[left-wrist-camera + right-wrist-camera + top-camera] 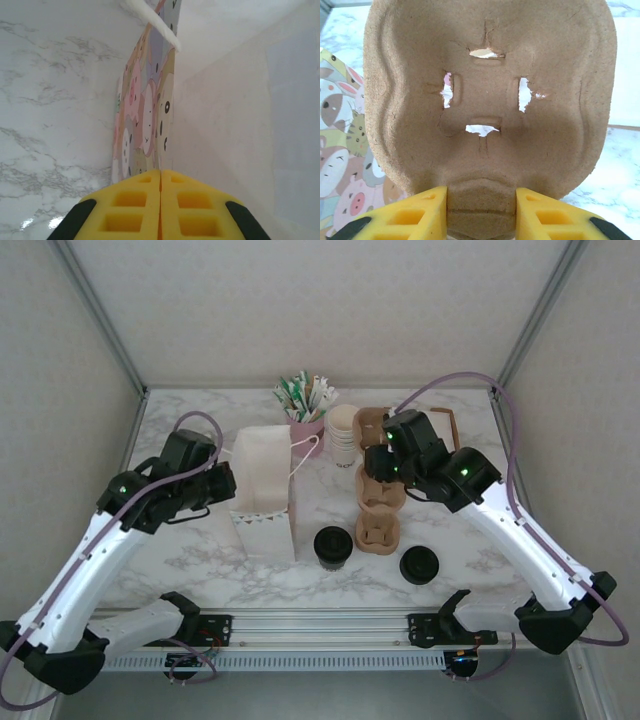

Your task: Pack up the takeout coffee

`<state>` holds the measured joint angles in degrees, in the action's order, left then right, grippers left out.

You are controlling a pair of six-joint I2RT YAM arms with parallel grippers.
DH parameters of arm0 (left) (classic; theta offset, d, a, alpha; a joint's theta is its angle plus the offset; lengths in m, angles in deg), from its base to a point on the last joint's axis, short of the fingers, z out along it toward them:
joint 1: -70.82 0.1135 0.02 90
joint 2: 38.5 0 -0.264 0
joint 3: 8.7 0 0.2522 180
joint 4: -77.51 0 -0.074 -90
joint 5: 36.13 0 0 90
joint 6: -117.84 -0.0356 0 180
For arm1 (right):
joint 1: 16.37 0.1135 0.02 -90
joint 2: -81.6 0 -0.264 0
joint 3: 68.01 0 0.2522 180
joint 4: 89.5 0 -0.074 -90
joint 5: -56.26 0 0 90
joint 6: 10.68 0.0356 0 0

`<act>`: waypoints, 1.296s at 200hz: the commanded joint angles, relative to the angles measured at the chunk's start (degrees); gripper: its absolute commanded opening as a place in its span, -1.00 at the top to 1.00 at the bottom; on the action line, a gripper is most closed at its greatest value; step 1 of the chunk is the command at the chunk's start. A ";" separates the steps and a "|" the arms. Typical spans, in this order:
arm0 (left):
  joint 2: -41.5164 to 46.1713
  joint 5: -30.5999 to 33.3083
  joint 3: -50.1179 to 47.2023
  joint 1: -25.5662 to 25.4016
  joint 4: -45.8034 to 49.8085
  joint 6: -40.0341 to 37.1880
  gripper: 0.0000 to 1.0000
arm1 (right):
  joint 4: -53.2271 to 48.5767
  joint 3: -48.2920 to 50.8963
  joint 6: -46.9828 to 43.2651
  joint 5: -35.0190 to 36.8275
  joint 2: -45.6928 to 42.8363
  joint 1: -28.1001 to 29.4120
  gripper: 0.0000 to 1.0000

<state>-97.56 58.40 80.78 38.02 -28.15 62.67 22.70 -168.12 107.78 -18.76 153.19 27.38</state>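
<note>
With my left pincer (160,173) pressed shut on what looks like the rim of the bag (265,485) and my right pincer (481,195) pinching the cup carrier (485,100) by one edge, the carrier may sag, swing and topple the takeout coffee (332,545) standing on the table (200,560) beside the bag.

I am reading the pulp cup carrier (485,75) as moulded paper fibre: matt, rough, fuzzy. The table (50,100) is showing a marble pattern, smooth and glossy with glare. The paper bag (145,115) is looking smooth and printed outside, plain matt white inside. Yellow finger pads (130,210) are appearing matt and rubbery. The takeout coffee (332,545) is wearing a black plastic lid.
</note>
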 commanded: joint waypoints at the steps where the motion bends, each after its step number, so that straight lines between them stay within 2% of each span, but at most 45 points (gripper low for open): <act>1: 3.06 7.53 -0.43 -2.46 2.53 6.89 0.96 | -0.01 -4.32 -0.78 0.02 1.02 1.23 0.30; 77: 7.45 13.92 -7.97 -13.03 -4.36 21.16 0.99 | -0.89 -15.98 -1.04 2.67 4.51 5.36 0.30; 121: 8.24 15.94 -9.79 -17.67 -6.55 25.26 0.99 | -0.10 -22.39 -0.86 4.34 7.60 9.24 0.29; 195: 17.59 19.87 -15.93 -18.61 -9.62 33.64 1.00 | 0.10 -33.55 -1.94 7.87 15.49 16.73 0.29; 224: 20.53 18.50 -19.57 -18.62 -13.12 36.35 1.00 | -0.57 -37.85 -2.58 8.51 18.90 18.99 0.29; 259: 21.06 17.50 -20.59 -18.62 -12.17 36.89 1.00 | -1.41 -42.74 -3.43 10.04 22.71 21.94 0.29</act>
<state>-77.15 75.43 61.00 19.90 -39.36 94.36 22.13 -206.87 105.73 -11.18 174.06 47.14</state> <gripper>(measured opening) 0.057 0.355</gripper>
